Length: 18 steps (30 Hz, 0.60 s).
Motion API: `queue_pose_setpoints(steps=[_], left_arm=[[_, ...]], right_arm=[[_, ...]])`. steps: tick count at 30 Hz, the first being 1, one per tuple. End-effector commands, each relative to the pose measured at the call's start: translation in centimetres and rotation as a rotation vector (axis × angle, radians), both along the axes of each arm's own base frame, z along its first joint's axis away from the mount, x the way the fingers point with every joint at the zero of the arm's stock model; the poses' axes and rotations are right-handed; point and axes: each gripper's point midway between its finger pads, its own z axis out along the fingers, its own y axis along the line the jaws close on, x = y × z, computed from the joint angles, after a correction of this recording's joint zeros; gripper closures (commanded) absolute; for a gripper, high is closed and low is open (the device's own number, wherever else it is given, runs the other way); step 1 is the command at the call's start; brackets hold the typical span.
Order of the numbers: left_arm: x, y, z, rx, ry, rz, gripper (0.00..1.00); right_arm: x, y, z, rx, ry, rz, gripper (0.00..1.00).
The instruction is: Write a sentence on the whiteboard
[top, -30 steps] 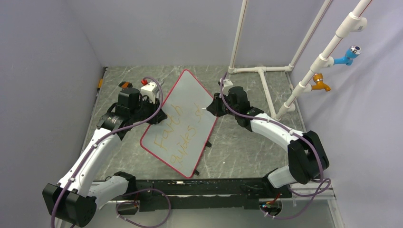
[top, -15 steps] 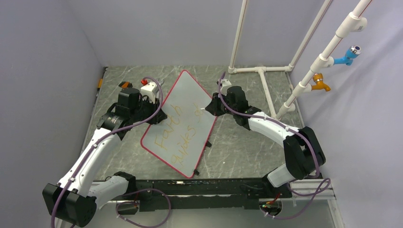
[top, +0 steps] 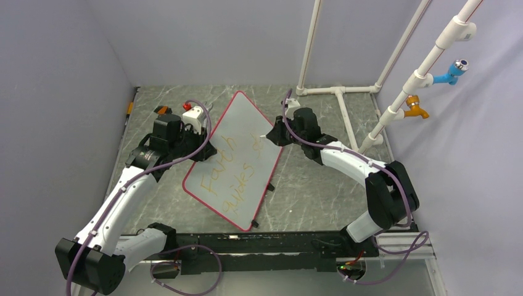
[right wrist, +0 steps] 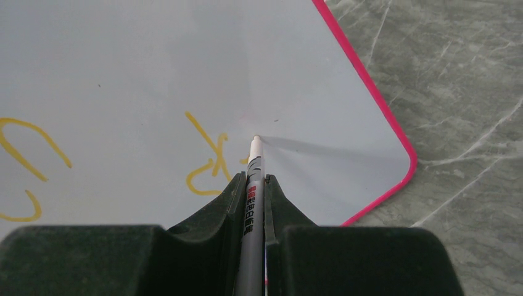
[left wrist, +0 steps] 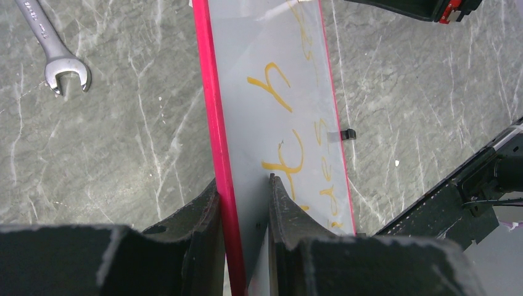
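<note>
Left gripper (top: 200, 148), at centre left of the overhead view, is closed to a narrow gap on the red rim of the whiteboard (top: 237, 160), one finger on each face, gripping the panel's left edge at mid-table. A combination wrench (left wrist: 52, 46) lies on the marble-pattern table (top: 308, 185) at the upper left of the left wrist view, well apart from the board. Across the panel runs the sentence (top: 231, 169), "Faith guides" in yellow-orange, with a few strokes of a third line near the board's right edge. Right of centre, the right gripper (top: 275, 137) is clamped nearly shut on a marker (right wrist: 251, 203), its tip touching or just off the white surface beside those strokes. Writing appears to be under way, mid-word. The next stroke calls for light, steady tip contact while the left arm braces the board.
</note>
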Motion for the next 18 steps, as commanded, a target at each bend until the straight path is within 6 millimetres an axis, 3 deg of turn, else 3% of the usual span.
queue_pose_setpoints(steps=[1,10,18], left_arm=[[0.6,2.1,-1.8,0.173,-0.051,-0.016,1.00],[0.6,2.1,-1.7,0.173,-0.054,-0.016,1.00],[0.6,2.1,-1.7,0.174,-0.054,-0.014,1.00]], right_arm=[[1.5,0.4,2.1,0.015,-0.054,-0.014,1.00],[1.4,0.9,3.2,0.032,-0.066,0.012,1.00],[0.1,1.3,2.7,0.043,-0.036,0.064,1.00]])
